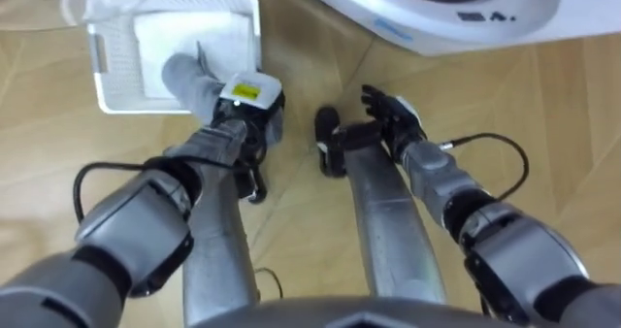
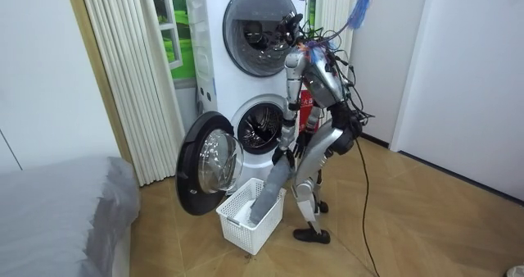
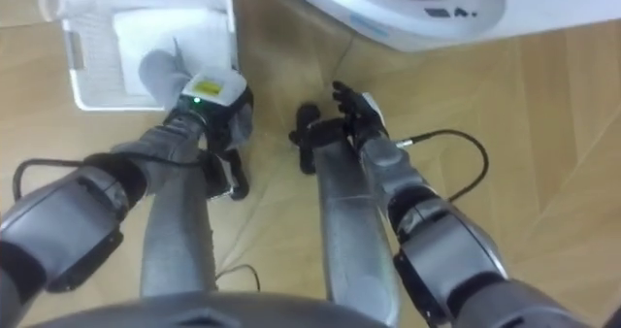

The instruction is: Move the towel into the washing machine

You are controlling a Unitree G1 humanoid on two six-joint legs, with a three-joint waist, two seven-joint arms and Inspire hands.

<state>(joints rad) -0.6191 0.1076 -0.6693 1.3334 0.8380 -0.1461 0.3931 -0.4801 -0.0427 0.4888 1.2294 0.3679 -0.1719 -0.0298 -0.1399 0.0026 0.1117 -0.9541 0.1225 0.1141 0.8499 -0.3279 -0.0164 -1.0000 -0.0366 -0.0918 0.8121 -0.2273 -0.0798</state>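
A grey towel (image 1: 186,80) rises out of the white laundry basket (image 1: 101,72) on the floor, with my left hand (image 1: 248,103) shut on its upper end. In the room view the towel (image 2: 269,188) hangs from that hand (image 2: 283,155) down into the basket (image 2: 246,224). A white cloth (image 1: 184,27) lies flat in the basket under it. My right hand (image 1: 393,114) hangs beside my leg with relaxed fingers and holds nothing. The white washing machine (image 1: 437,17) is just ahead on the right; its lower drum (image 2: 262,129) faces me with the round door (image 2: 205,164) swung open.
I stand bent slightly before two stacked machines, with the basket between me and the open door. A second machine (image 2: 258,19) sits on top with its door closed. Curtains (image 2: 123,72) and a grey bed (image 2: 57,203) are at the room view's left. Wooden floor (image 1: 563,105) spreads to my right.
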